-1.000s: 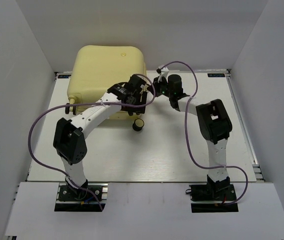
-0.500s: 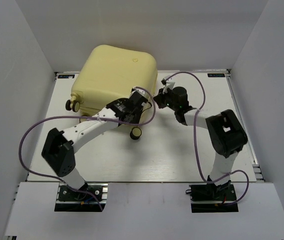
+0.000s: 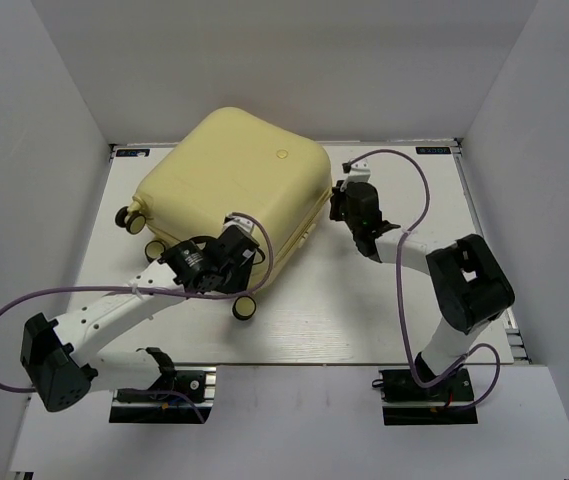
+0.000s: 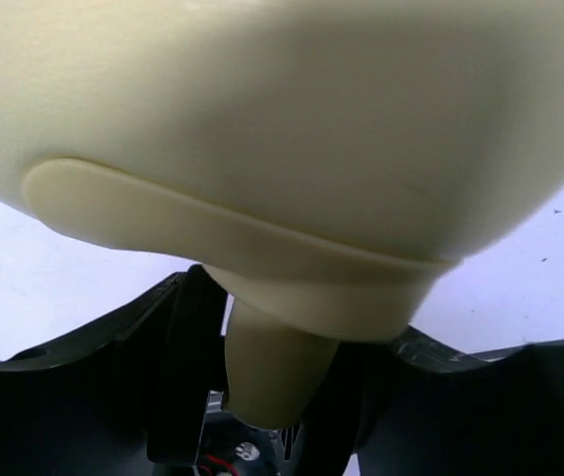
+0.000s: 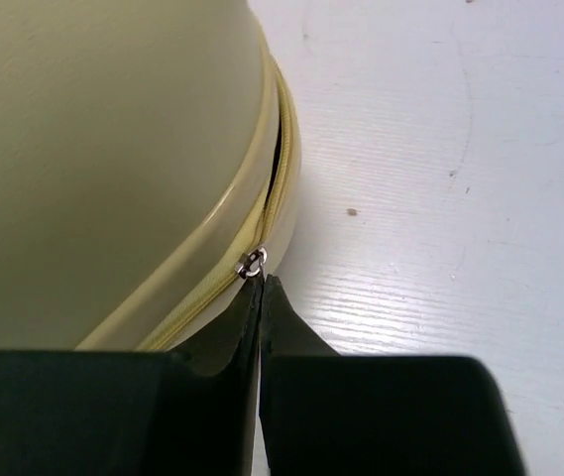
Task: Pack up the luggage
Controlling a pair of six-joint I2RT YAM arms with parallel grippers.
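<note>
The luggage [image 3: 234,175] is a big pale yellow hard-shell case that lies closed and turned at an angle on the table's far half. My left gripper [image 3: 232,258] is at its near edge and gripping a cream stub of the case [image 4: 274,372], which sits between the dark fingers [image 4: 187,367]. The shell [image 4: 291,119] fills the top of the left wrist view. My right gripper [image 3: 342,200] is at the case's right side. Its jaws are shut, and the tips [image 5: 262,280] pinch at the metal zipper pull [image 5: 253,262] on the zip seam.
A cream wheel [image 3: 246,308] sticks out near my left gripper, and two more wheels [image 3: 130,218] are at the case's left corner. White walls close in the table [image 3: 364,310] on three sides. Purple cables loop from both arms.
The luggage has turned clockwise and slid toward the near side. My left arm drew back and to the left with it, jaws narrowing onto the stub. My right gripper followed the case's right edge.
</note>
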